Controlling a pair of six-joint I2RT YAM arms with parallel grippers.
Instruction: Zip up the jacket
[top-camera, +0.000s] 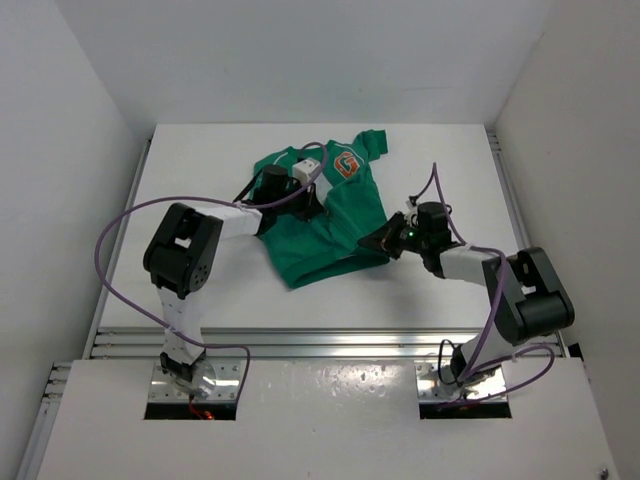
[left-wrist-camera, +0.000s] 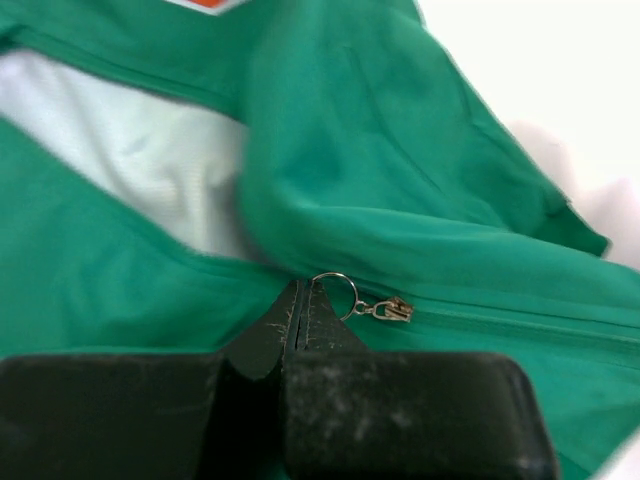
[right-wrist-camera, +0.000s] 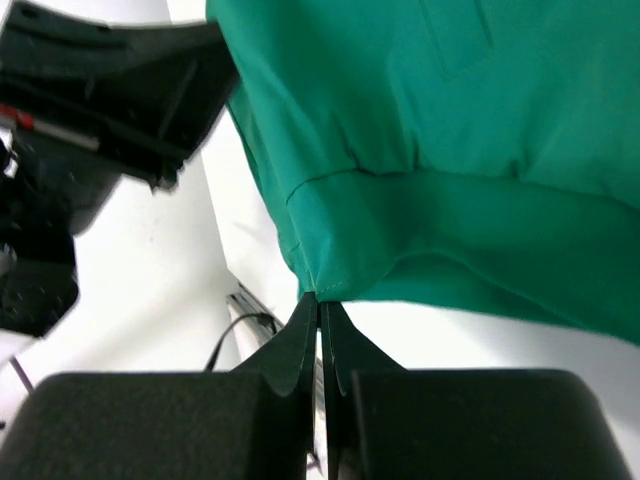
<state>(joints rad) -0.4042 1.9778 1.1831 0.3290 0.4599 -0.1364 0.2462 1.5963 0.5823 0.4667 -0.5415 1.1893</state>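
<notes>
A small green jacket (top-camera: 330, 215) lies rumpled, with the white table (top-camera: 200, 160) showing all round it. An orange letter (top-camera: 347, 163) marks the jacket's chest. My left gripper (left-wrist-camera: 300, 295) sits at the middle of the jacket's front opening, jaws pressed together and nipping the edge of the metal zipper ring (left-wrist-camera: 338, 292), just beside the slider (left-wrist-camera: 397, 310). My right gripper (right-wrist-camera: 318, 305) is at the jacket's bottom hem corner, jaws closed tight on the fabric.

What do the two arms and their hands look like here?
The left arm and right arm have black joint housings, white links and a looping purple cable each. The left hand and right hand are black, with two tapering fingers.
</notes>
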